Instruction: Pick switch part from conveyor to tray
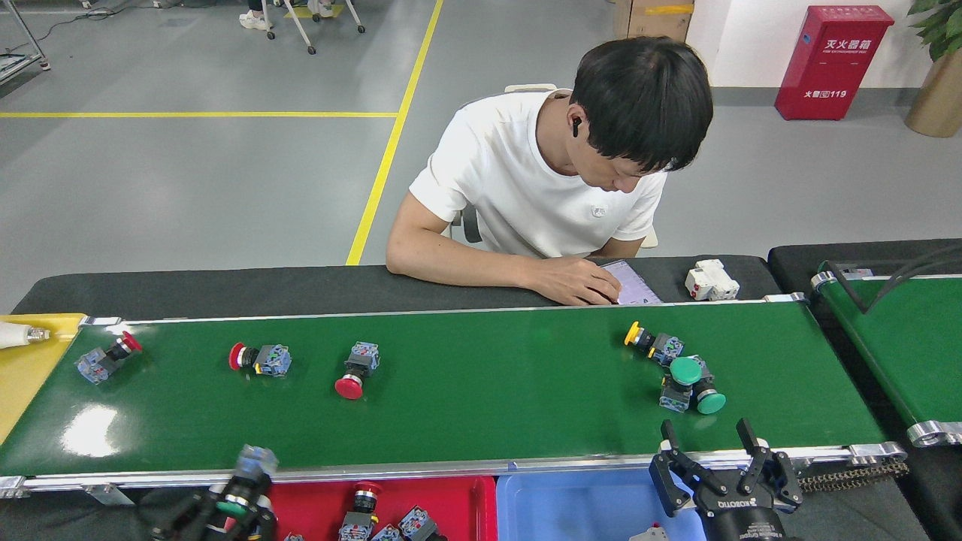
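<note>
A: Where are the switch parts sitting?

B: Most are lying on the conveyor (466, 406). A red-capped one (107, 355) is resting near the left end, another red one (259, 358) is lying to its right, and a third red one (356, 370) is pointing its cap toward the near edge. Toward the right end a yellow-capped part (651, 343) is lying just beside two green-capped parts (690, 385), which are touching each other.

A: And the left gripper?

B: The left gripper (234, 505) is hanging at the near edge of the belt, by the left end of the red tray (466, 500). Its fingers are closing around a switch part (243, 481) with a green cap low down and its grey-blue block sticking up.

A: The right one?

B: The right gripper (710, 451) is hovering over the near rail, above the blue tray (571, 503), just in front of the green pair. Its fingers (748, 439) are standing wide apart, holding nothing.

A: What is lying in the trays?

B: Several switch parts (383, 518) are sitting in the red tray; a small white piece is peeking up at the blue tray's bottom edge.

A: Anyone nearby?

B: A person (556, 173) in a white shirt is sitting across the belt, a hand (575, 279) resting on the black tabletop (263, 289) beside a white block (711, 279).
</note>
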{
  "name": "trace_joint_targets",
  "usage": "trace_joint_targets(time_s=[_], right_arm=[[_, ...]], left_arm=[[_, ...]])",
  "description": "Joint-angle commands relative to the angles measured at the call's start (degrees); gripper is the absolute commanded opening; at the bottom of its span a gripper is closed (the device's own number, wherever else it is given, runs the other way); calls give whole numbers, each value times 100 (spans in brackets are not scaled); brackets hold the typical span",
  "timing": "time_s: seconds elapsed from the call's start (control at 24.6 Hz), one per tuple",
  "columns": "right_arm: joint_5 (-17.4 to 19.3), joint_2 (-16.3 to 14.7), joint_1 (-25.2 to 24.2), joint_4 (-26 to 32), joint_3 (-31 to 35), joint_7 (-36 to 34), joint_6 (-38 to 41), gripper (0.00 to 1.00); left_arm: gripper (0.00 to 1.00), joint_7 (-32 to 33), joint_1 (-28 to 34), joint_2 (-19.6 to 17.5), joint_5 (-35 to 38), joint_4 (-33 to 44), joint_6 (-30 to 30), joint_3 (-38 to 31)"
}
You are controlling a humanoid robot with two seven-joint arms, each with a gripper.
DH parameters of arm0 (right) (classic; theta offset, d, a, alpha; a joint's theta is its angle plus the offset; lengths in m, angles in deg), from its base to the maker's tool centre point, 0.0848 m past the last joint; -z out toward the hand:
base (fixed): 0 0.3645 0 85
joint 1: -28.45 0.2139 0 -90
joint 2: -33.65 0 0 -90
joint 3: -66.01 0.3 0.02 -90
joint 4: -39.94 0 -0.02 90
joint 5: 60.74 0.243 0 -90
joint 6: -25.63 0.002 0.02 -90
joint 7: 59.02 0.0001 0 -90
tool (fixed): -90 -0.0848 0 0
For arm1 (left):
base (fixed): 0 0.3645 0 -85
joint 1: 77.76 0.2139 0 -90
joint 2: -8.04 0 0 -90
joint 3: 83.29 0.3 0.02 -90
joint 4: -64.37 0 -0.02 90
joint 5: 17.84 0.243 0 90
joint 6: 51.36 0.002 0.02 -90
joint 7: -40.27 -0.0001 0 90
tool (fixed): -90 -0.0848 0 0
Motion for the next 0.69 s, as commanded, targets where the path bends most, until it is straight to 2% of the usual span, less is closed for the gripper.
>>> trace_joint_targets(time_s=[0.0, 0.04, 0.08, 0.12, 0.33, 0.45, 0.57, 0.65], right_arm=[[15, -16, 105, -46, 36, 226, -9, 99], [15, -33, 175, -160, 36, 419, 18, 99], [15, -51, 263, -231, 18, 560, 26, 99], [15, -33, 386, -301, 1, 727, 26, 99], [15, 37, 870, -740, -122, 973, 114, 99], [6, 72, 1124, -1022, -439, 973, 88, 99], [-56, 300, 1467, -1311, -746, 991, 62, 99], [-64, 406, 1713, -1523, -905, 1000, 18, 99]], left_arm=[[23, -249, 30, -70, 209, 97, -83, 172], [48, -257, 47, -61, 218, 97, -162, 199], [66, -257, 56, -26, 218, 141, -215, 190], [100, -257, 56, -52, 218, 176, -268, 190], [100, -257, 74, 27, 78, 211, -268, 111], [100, -108, 161, 291, -564, 202, -224, -592], [100, 463, 197, 677, -1056, 185, -268, -1532], [100, 665, 197, 774, -1258, 150, -277, -1945]])
